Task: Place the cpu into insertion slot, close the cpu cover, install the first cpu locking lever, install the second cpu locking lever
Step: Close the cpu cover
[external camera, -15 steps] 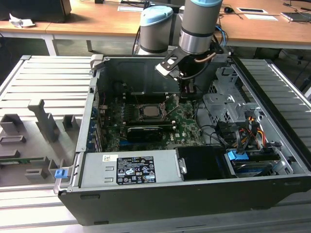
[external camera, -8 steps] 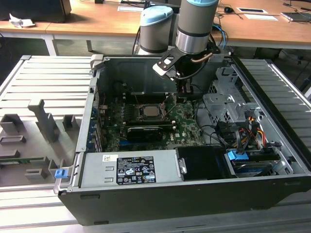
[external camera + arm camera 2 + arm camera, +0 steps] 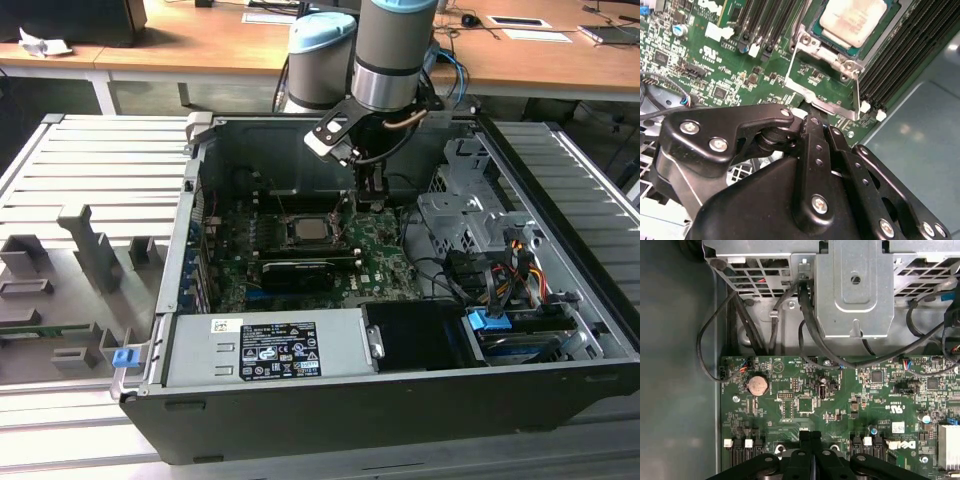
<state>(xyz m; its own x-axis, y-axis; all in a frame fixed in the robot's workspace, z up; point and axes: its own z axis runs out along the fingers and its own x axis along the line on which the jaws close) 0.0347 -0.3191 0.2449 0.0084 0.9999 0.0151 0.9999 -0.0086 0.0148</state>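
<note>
The chip [image 3: 854,20] sits in its socket [image 3: 811,37], and the cover [image 3: 825,102] stands open beside it. My jaws are clenched on nothing, near the cover's free edge. I'd push that edge evenly, so the frame folds flat without scraping the chip.

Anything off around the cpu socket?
The cpu lies flat and seated, but the cpu cover is swung open beside it, green board showing through its frame. Otherwise nothing looks askew or damaged.
</note>
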